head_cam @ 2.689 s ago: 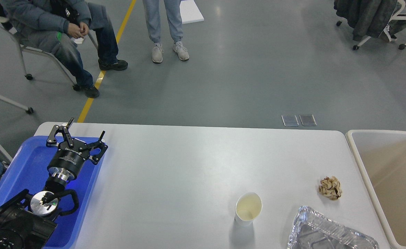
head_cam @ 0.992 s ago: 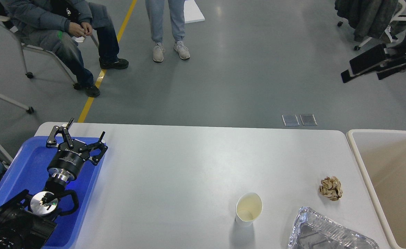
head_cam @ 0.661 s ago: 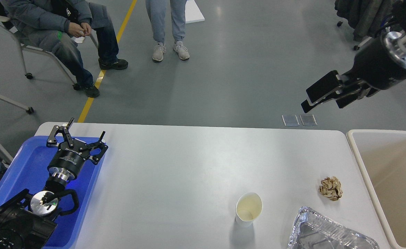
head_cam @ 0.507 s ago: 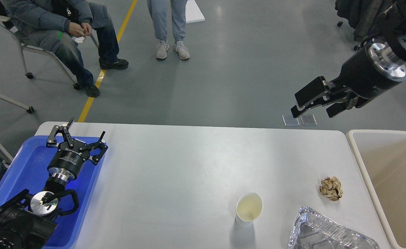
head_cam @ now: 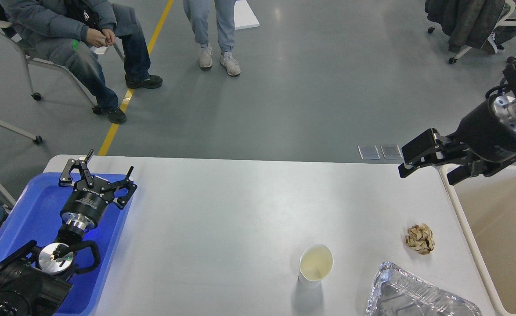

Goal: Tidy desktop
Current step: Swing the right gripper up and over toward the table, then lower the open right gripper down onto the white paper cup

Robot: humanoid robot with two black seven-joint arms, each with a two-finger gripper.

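The desktop (head_cam: 240,210) is a large light grey-white tabletop. On it stand a white paper cup (head_cam: 315,264), upright and empty, a crumpled brown paper ball (head_cam: 420,238) and a crushed foil tray (head_cam: 416,294) at the front right edge. My left gripper (head_cam: 102,170) is open and empty over the far end of the blue tray (head_cam: 29,206). My right gripper (head_cam: 434,166) is open and empty, raised above the table's far right corner, well behind the paper ball.
A beige bin (head_cam: 503,228) stands against the table's right edge, under my right wrist. A seated person (head_cam: 77,39) and a standing person (head_cam: 214,30) are on the floor beyond the table. Chairs stand at far right.
My right arm came into view from the upper right, swung left, then dropped down to the table's far right corner by the bin. My left arm has not moved.
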